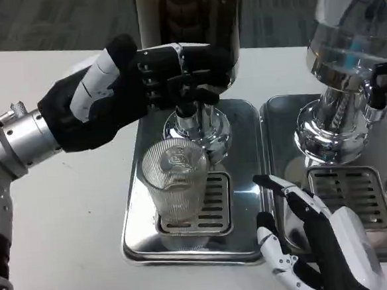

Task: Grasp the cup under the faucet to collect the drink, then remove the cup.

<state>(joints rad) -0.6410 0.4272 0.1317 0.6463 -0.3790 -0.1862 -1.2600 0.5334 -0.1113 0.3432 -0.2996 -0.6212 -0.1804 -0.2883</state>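
Note:
A clear ribbed cup (pixel 175 181) stands upright on the grille of a steel drip tray (pixel 138 222), right under the faucet (pixel 190 112) of a dark drink dispenser (pixel 191 19). My left hand (pixel 126 90) reaches across from the left, its black fingers (pixel 198 71) curled over the faucet's tap lever above the cup. I cannot see liquid flowing. My right hand (pixel 316 239) hovers low at the tray's right front corner, fingers spread, holding nothing and a short way right of the cup.
A second dispenser (pixel 346 54) with a chrome base stands on its own drip tray (pixel 277 112) at the right, close behind my right hand. White table (pixel 59 214) stretches out to the left of the trays.

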